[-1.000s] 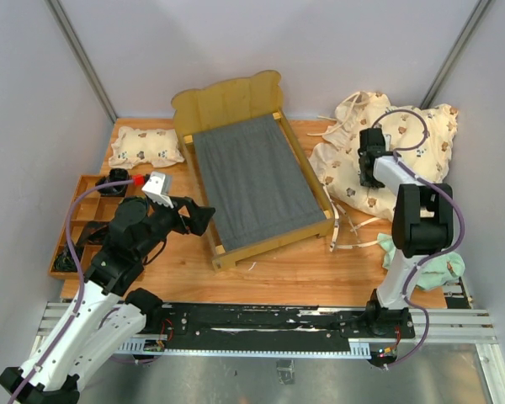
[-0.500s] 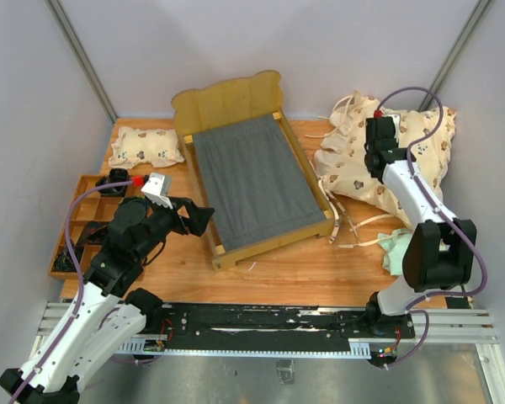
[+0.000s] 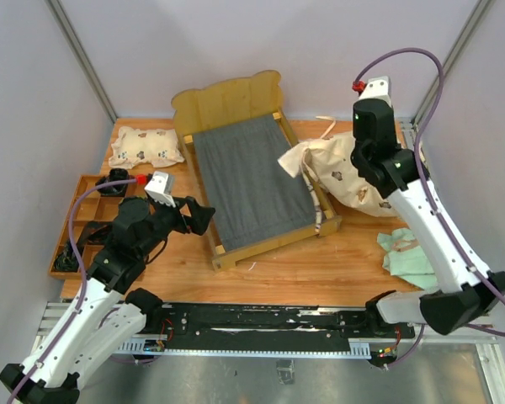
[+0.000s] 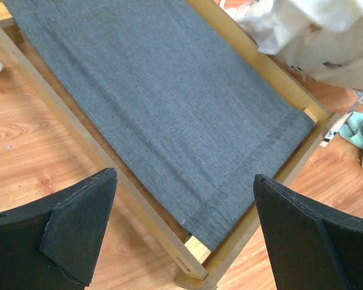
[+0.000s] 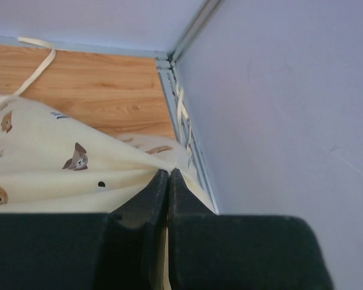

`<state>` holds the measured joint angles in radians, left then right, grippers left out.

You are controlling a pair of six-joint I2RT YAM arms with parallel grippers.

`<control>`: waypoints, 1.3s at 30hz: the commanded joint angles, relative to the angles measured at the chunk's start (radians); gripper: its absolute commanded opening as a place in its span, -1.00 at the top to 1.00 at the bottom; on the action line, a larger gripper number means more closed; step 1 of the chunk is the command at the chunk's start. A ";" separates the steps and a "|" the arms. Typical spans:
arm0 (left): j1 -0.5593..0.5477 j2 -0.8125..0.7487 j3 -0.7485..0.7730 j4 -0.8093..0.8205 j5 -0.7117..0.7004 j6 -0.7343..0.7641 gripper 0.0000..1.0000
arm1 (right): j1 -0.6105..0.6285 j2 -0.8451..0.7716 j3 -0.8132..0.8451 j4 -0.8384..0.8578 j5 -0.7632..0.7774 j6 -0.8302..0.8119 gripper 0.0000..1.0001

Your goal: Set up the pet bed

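"Between the two arms, mid-table, is that the pet bed?"

"Yes. It rests flat on the wooden table, with the wavy headboard at the far end and the grey base bare. Its long axis runs from far-left to near-right, slanted a little against the table's edge."

"And the right gripper?"

"Clenched, with its fingers pinched together on a fold of the cream bear-print quilt. It hangs high, off the bed's right side. The quilt trails down from it toward the left, and its leading corner lies over the bed's right rail, about mid-length. Most of the cloth is bunched on the table just beside that rail."

"So which way must it go?"

"Leftward, across the bed's short axis, is the likely call, since the bed lies to the left of the claw and below it. The quilt would need carrying over the rail and spreading along that slanted long axis, or it may land askew."

"What about the left gripper?"

"Released, jaws wide, nothing between them. It hovers just off the bed's near-left foot corner, nearer the frame than the right one is, and looks well placed to catch the quilt's free edge. The pillow lies apart, left of the headboard."
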<state>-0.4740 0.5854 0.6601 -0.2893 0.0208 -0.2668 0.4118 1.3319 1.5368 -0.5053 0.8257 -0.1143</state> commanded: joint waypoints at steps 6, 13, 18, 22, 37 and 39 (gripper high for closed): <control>-0.008 0.065 0.052 0.034 -0.016 -0.035 -0.98 | 0.197 -0.220 0.014 0.005 -0.216 -0.044 0.99; -0.008 0.125 0.077 0.175 0.201 -0.040 -0.94 | 0.199 -0.389 -0.110 -0.055 -0.652 0.133 0.99; -0.008 0.184 0.155 0.144 0.115 -0.238 -0.94 | 0.199 -0.484 -0.355 -0.026 -0.957 0.240 0.99; -0.008 0.224 0.217 0.048 0.028 -0.294 -0.89 | 0.202 -0.490 -0.552 -0.054 -1.157 0.313 0.99; -0.010 0.443 0.095 0.259 0.488 -0.279 -0.87 | 0.201 -0.634 -0.584 -0.163 -0.462 0.872 -0.46; -0.009 0.452 0.081 0.267 0.516 -0.279 -0.87 | 0.200 -0.577 -0.563 -0.188 -0.377 0.898 -0.48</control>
<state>-0.4747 1.0351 0.7586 -0.1017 0.3969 -0.5388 0.6060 0.6765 0.9428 -0.6731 0.2333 0.6373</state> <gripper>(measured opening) 0.936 0.733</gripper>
